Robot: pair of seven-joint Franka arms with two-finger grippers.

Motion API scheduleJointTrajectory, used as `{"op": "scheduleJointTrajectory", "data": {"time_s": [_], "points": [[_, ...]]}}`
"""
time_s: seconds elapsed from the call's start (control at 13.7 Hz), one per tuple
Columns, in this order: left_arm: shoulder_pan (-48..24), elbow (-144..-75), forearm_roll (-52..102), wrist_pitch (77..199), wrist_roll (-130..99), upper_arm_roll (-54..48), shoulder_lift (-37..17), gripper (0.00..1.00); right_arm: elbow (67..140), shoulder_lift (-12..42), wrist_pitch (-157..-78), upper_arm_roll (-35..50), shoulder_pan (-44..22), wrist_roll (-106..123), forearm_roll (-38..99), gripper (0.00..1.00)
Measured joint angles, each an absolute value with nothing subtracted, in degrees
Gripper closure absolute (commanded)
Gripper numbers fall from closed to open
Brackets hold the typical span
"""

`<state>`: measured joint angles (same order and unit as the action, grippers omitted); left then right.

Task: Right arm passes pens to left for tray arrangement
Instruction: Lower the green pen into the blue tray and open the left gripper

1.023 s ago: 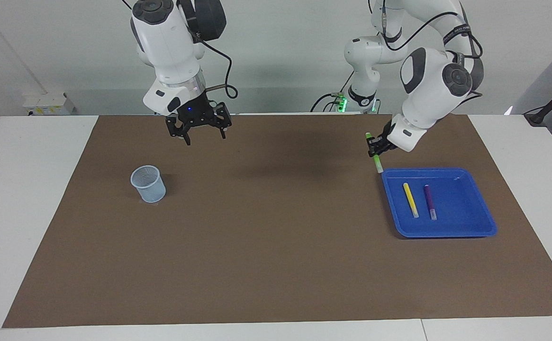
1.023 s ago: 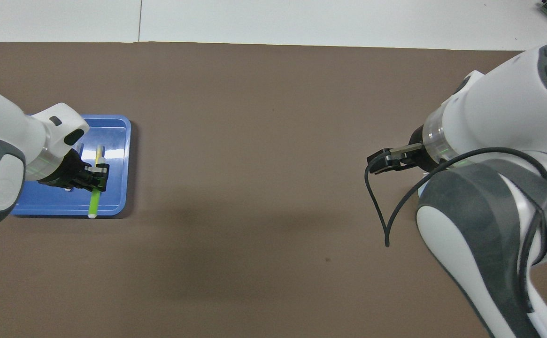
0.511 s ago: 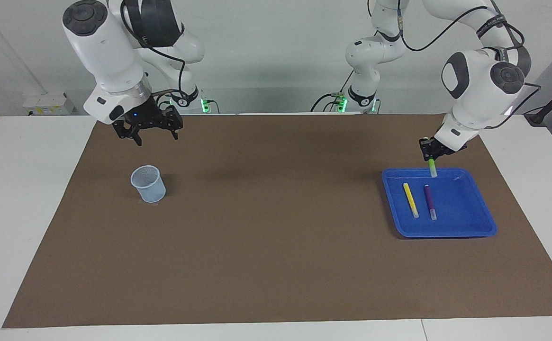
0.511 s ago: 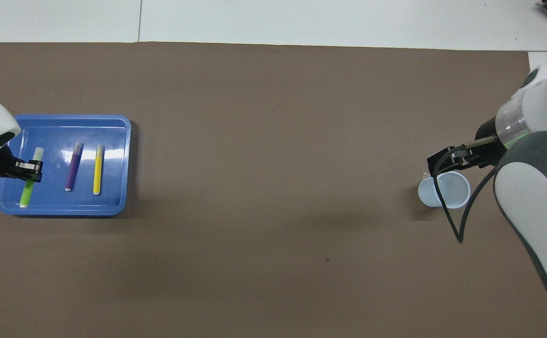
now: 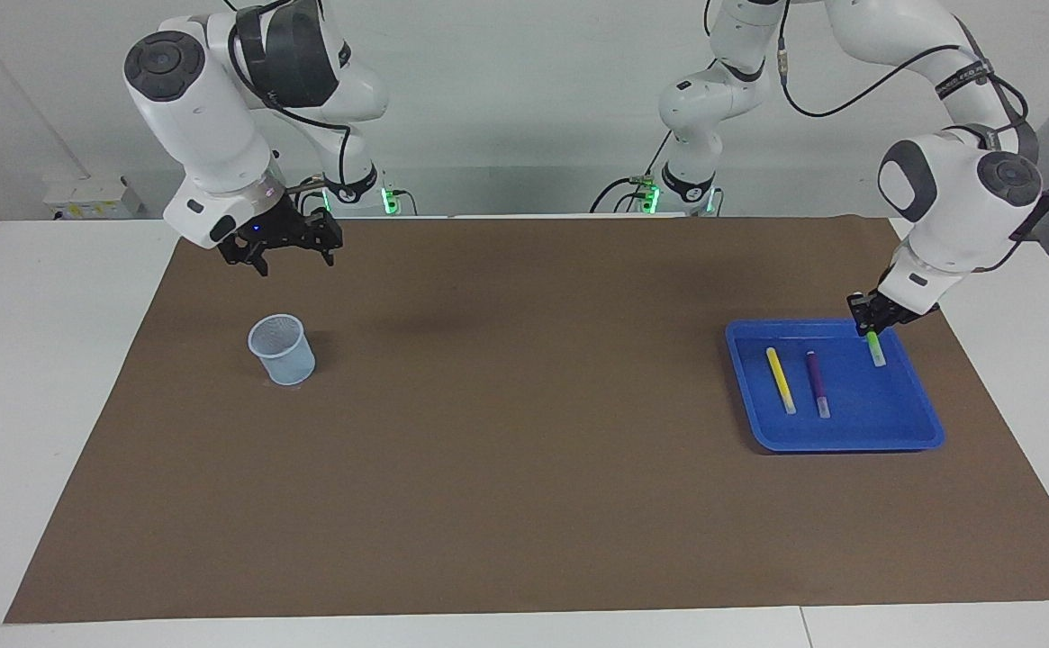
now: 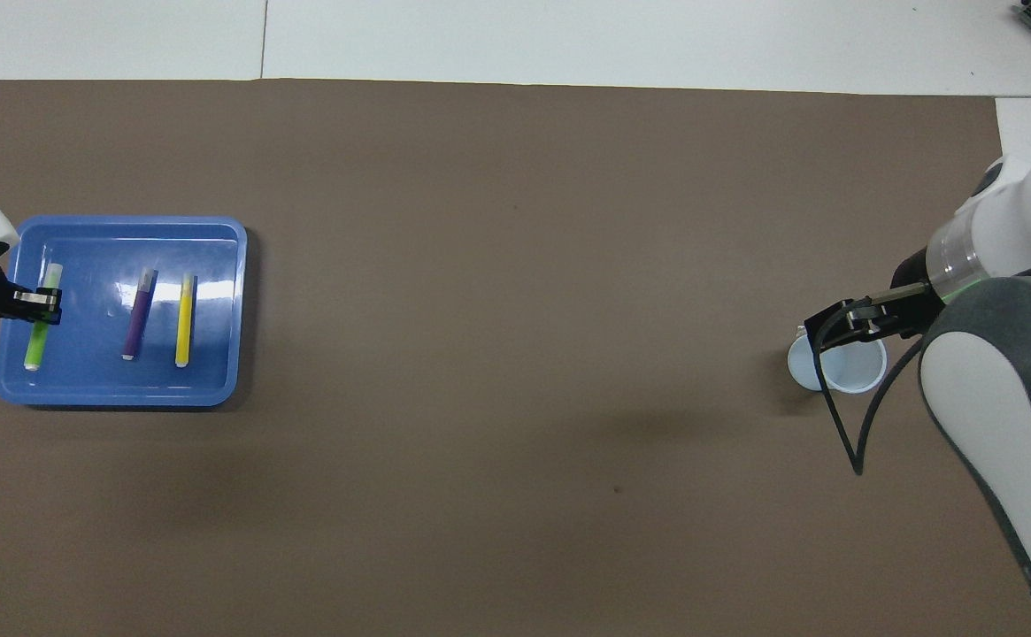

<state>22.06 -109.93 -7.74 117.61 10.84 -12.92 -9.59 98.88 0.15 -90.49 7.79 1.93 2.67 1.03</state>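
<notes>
The blue tray (image 5: 835,443) (image 6: 214,257) lies at the left arm's end of the brown mat. A yellow pen (image 5: 780,380) (image 6: 184,320) and a purple pen (image 5: 817,384) (image 6: 138,314) lie side by side in it. My left gripper (image 5: 871,325) (image 6: 37,303) hangs low over the tray's outer part, shut on the green pen (image 5: 876,350) (image 6: 36,341). That pen is about level, clear of the tray floor. My right gripper (image 5: 288,256) (image 6: 844,317) is open and holds nothing, raised over the mat by the mesh cup.
A small pale blue mesh cup (image 5: 282,349) (image 6: 836,367) stands on the mat toward the right arm's end. The brown mat (image 5: 524,450) covers most of the white table. A black cable loops down from the right wrist.
The left gripper carried the green pen from the tray's inner edge across over the tray and lowered it. The right arm swung back to its own end, above the cup.
</notes>
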Motion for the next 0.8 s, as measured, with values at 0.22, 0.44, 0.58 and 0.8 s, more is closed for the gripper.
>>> {"op": "scheduleJointTrajectory", "data": {"time_s": [0.22,0.44,0.58,0.8], "points": [[23.3,-109.9,-7.8,121.9,10.9,-12.9,-13.4,1.0,100.1,-0.2,-95.6,7.7,2.0,2.7,0.3,0.0],[23.6,-109.9,-7.8,125.0,10.9,-12.9,-16.0,1.0,100.7,-0.2,-97.4,7.7,2.1,2.7,0.2,0.0],[23.7,-109.9,-7.8,126.6,10.9,-12.9,-17.1,1.0,100.8,-0.2,-97.4,7.7,2.1,2.7,0.2,0.0],[23.8,-109.9,-7.8,129.0,10.9,-12.9,-18.7,1.0,100.8,-0.2,-97.4,7.7,2.1,2.7,0.2,0.0]]}}
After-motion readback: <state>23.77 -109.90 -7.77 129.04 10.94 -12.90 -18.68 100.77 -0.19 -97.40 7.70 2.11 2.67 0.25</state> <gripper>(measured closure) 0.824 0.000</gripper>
